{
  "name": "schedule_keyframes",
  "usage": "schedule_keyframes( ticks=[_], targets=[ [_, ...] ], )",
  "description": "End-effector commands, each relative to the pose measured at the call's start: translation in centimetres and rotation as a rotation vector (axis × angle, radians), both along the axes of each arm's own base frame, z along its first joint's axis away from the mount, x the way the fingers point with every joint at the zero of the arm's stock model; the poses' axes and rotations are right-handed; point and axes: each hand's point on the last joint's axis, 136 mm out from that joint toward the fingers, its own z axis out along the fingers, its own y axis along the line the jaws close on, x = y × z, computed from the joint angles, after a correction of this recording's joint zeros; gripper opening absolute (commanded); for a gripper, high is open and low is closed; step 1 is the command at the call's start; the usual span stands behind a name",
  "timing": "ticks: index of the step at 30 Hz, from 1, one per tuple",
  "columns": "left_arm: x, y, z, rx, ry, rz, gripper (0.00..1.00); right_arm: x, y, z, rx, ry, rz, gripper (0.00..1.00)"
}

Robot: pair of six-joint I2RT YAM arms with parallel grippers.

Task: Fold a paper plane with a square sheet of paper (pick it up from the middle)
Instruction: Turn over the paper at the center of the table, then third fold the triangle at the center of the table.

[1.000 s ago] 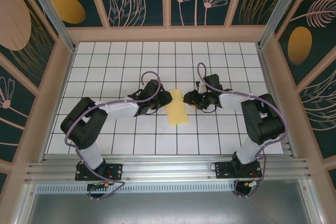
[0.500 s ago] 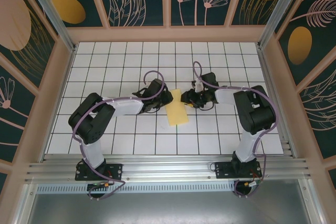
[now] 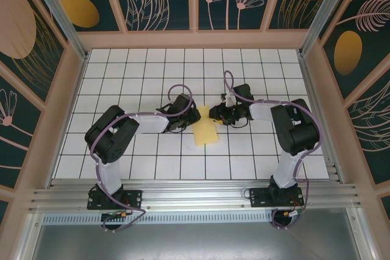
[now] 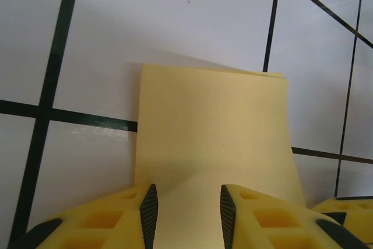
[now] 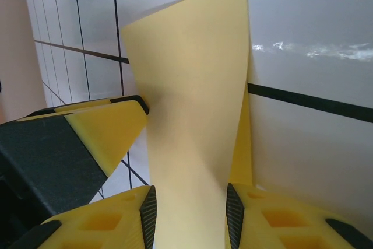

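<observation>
The square sheet of paper [image 3: 206, 128] lies folded in half as a narrow yellow rectangle in the middle of the table. My left gripper [image 3: 196, 114] is at its far left edge and my right gripper [image 3: 214, 114] at its far right edge. In the left wrist view the left gripper [image 4: 186, 217] is open, its pads straddling the flat paper [image 4: 213, 126]. In the right wrist view the right gripper [image 5: 189, 220] is open too, and a raised top layer of the paper [image 5: 192, 97] runs between its pads. The left gripper's yellow finger [image 5: 102, 135] is close beside it.
The white grid table [image 3: 152, 65] is walled by a wooden frame [image 3: 195, 39] with patterned panels. Purple cables loop over both arms near the paper. An aluminium rail [image 3: 195, 196] runs along the near edge by the arm bases.
The right gripper has moved left onto the paper's far right edge. The left arm's elbow has swung in and its gripper has edged closer to the paper. The paper stays put.
</observation>
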Motion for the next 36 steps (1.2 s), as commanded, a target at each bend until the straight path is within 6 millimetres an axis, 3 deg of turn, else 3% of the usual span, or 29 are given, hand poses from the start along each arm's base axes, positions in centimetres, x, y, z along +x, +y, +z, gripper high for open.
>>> schedule_keyframes(
  ticks=[1,15,20,23,27,32,36],
  targets=[
    [0.4,-0.8,0.0,-0.026,-0.01,-0.022,0.37,0.2,0.2,0.0,0.028,-0.02,0.022,0.39],
    [0.4,-2.7,0.8,-0.083,-0.082,-0.144,0.37,1.0,0.1,-0.5,0.018,-0.019,-0.022,0.36],
    [0.5,-2.3,1.7,-0.057,-0.12,-0.156,0.38,0.9,-0.6,-0.8,-0.008,-0.018,-0.074,0.29],
    [0.6,-2.0,2.8,-0.049,-0.148,-0.159,0.41,0.6,-1.0,-0.6,-0.003,-0.014,-0.111,0.18],
    [-0.7,-0.7,2.9,-0.028,-0.162,-0.173,0.47,0.2,-1.4,0.2,0.028,-0.007,-0.172,0.1],
    [-2.6,0.4,3.5,-0.03,-0.188,-0.205,0.51,-0.5,-1.9,1.5,0.076,0.004,-0.278,0.06],
    [-4.7,-0.1,4.7,-0.02,-0.231,-0.28,0.54,-1.0,-2.2,1.6,0.083,0.035,-0.369,0.06]
  ],
)
